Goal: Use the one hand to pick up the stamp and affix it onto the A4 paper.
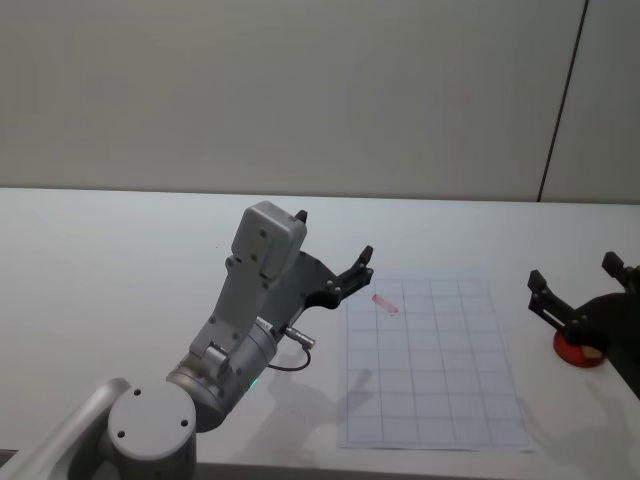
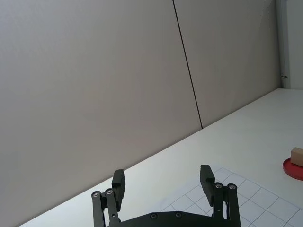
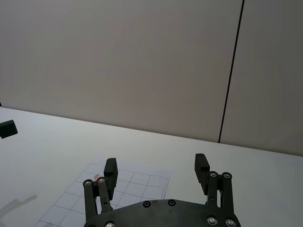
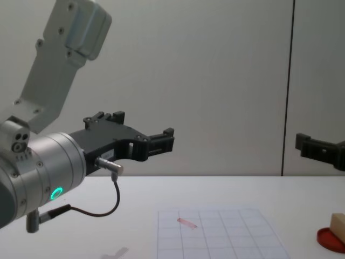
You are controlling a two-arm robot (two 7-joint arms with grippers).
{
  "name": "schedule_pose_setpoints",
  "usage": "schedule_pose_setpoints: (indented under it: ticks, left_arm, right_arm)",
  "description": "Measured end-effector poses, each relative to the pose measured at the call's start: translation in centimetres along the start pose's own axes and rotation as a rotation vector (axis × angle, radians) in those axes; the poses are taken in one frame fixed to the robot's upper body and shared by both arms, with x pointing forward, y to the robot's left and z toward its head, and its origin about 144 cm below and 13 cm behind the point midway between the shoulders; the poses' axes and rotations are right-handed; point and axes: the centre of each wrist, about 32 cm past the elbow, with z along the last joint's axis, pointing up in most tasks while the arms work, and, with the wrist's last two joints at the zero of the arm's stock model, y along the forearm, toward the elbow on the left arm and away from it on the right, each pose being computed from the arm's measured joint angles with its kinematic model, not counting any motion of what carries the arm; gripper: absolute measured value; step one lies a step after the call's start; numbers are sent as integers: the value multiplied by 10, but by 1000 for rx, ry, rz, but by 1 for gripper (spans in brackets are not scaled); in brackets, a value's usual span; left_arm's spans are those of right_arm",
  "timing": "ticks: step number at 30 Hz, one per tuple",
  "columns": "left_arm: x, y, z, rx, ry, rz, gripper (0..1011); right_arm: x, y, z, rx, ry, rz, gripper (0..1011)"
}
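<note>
Head view: my right hand (image 1: 575, 283) hovers wide over the ungrasped stamp (image 1: 592, 350), three o'clock of the A4 paper (image 1: 430, 400); left hand (image 1: 334, 236) idle, wide.

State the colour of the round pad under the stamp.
Red. The pad shows best in the left wrist view, beneath the tan stamp.

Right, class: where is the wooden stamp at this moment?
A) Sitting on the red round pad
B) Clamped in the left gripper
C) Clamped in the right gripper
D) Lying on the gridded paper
A: the stamp sits on the red round pad, to the right of the A4 paper, while the left gripper and the right gripper are both open and empty.
</note>
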Motion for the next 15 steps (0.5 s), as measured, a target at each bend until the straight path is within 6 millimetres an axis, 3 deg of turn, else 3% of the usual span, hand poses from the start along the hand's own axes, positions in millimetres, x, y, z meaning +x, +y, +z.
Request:
schedule_pose_setpoints:
  ticks: [15]
  left_arm:
    - [0, 0, 0, 0, 0, 0, 1002]
  right_arm:
    - [0, 0, 0, 0, 0, 0, 1001]
